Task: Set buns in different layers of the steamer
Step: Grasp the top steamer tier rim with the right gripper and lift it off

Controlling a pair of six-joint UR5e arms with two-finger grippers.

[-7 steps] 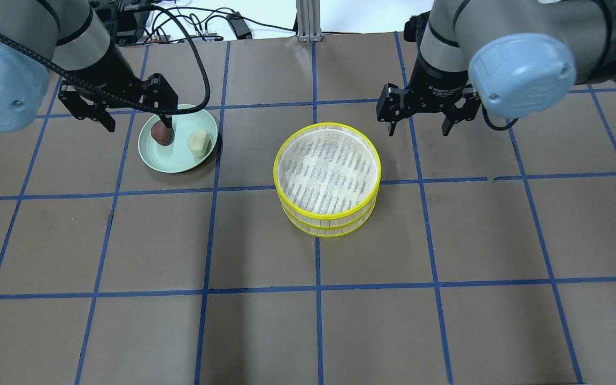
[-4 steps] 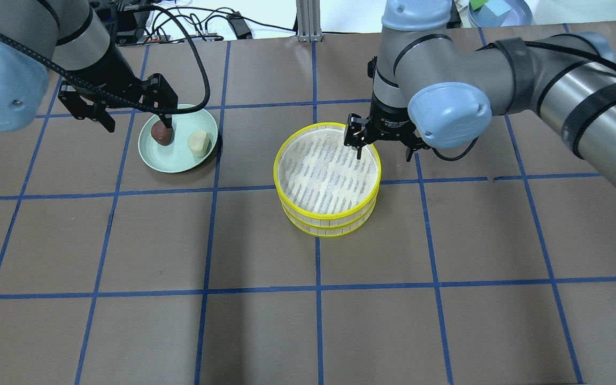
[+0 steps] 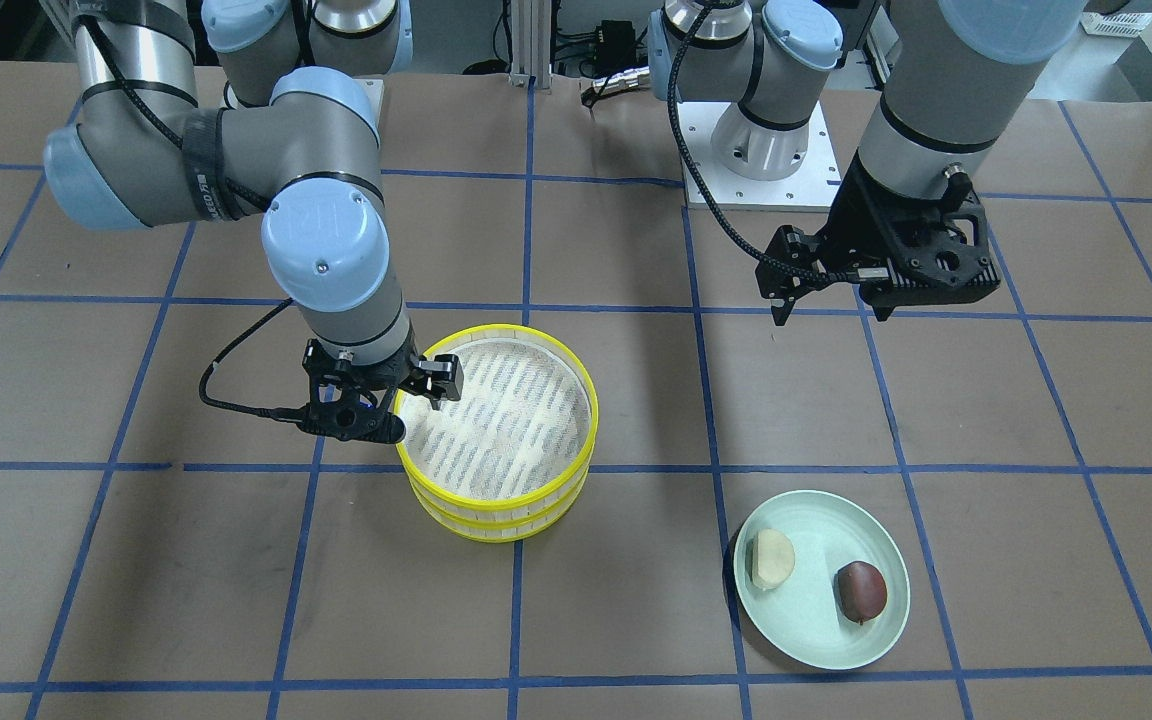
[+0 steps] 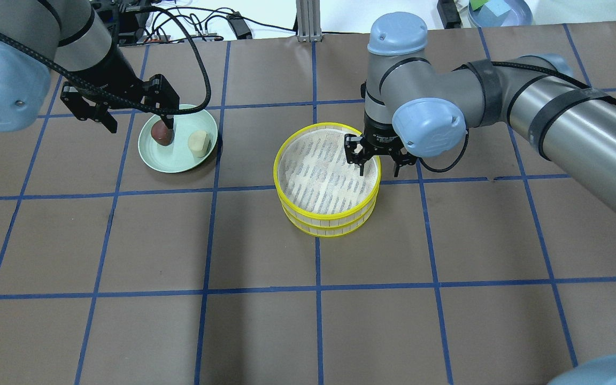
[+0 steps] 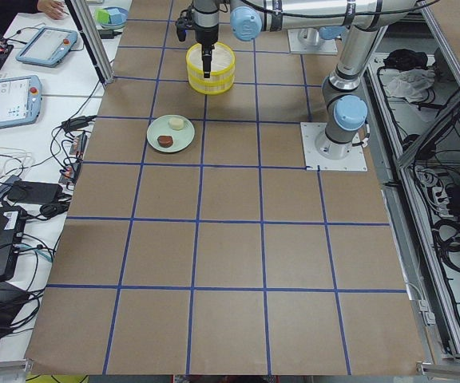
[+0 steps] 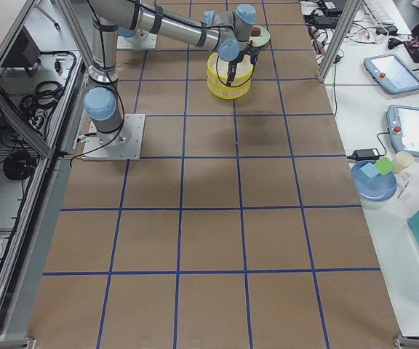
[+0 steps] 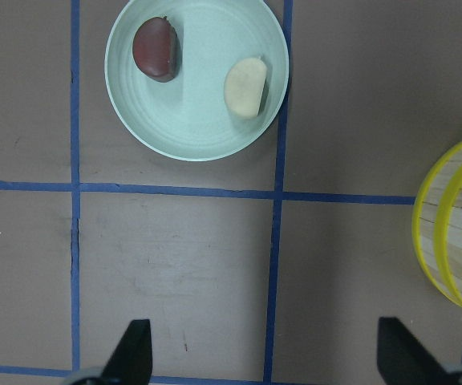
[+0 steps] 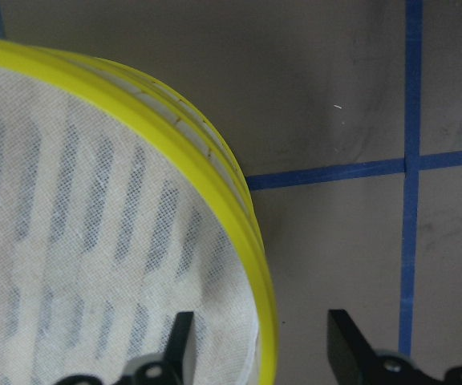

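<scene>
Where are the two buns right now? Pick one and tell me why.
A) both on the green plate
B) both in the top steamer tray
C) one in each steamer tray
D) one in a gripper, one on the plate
A: the cream bun and the brown bun lie side by side, apart from each other, on the green plate.
</scene>
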